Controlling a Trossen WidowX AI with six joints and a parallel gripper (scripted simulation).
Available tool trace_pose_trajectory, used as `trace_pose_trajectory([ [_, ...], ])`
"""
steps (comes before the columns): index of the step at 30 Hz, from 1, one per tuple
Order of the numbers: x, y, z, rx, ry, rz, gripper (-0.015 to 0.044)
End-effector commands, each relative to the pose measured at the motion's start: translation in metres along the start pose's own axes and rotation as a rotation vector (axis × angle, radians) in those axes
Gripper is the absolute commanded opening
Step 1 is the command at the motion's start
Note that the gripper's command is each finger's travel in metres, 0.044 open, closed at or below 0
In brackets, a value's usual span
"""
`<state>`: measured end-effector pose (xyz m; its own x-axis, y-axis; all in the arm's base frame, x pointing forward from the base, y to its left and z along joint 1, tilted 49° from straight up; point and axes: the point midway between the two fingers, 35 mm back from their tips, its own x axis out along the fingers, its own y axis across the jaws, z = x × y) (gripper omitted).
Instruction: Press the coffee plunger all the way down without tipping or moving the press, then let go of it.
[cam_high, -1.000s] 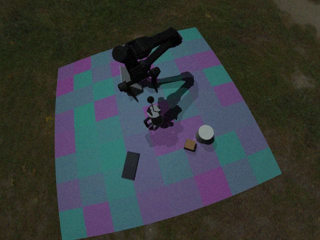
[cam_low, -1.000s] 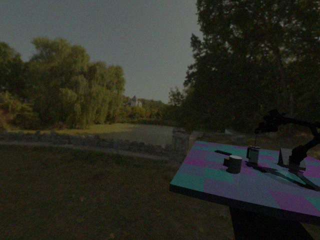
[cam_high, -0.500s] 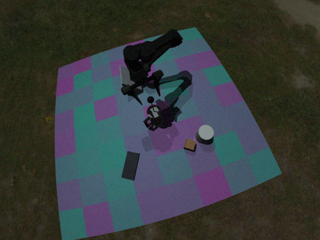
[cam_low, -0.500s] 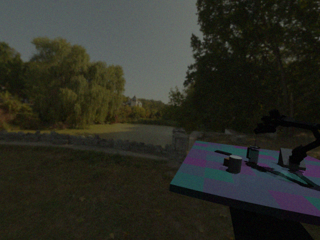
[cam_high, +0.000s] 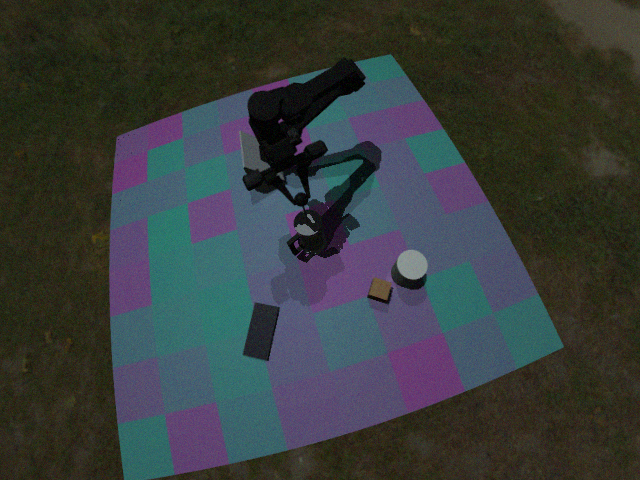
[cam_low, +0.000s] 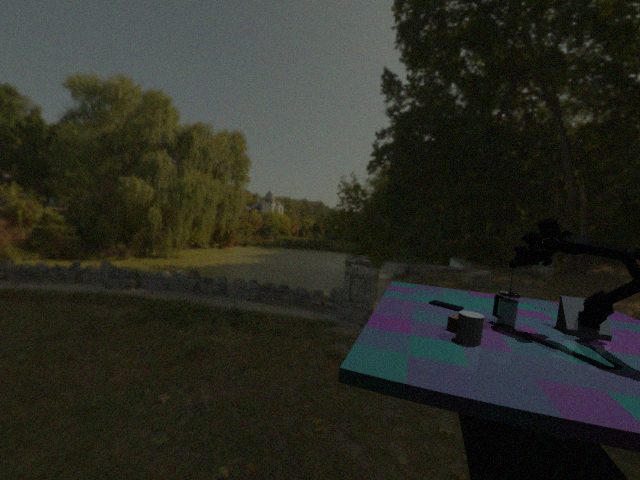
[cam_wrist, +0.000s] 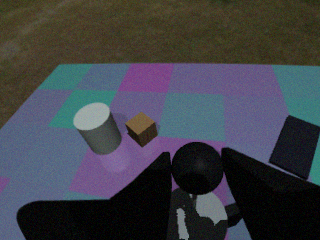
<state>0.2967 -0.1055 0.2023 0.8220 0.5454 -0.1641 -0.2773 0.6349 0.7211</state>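
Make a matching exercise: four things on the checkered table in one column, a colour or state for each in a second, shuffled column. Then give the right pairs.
Things:
1. plunger knob
2. cylinder
3. small cube
4. flat slab

Descriptions:
A. tan, beside the cylinder
B. dark, lying flat, apart from the others
C. black ball between the fingers of the claw
D. upright, with a white top

Pairs: 1-C, 2-D, 3-A, 4-B
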Motion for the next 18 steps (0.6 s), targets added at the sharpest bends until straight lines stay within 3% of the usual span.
trace_pose_trajectory([
  [1,0.0,0.0,0.0,0.004,0.0,-0.001,0.0125],
  [18,0.012,-0.004,-0.016,0.002,0.01,-0.007,0.0125],
])
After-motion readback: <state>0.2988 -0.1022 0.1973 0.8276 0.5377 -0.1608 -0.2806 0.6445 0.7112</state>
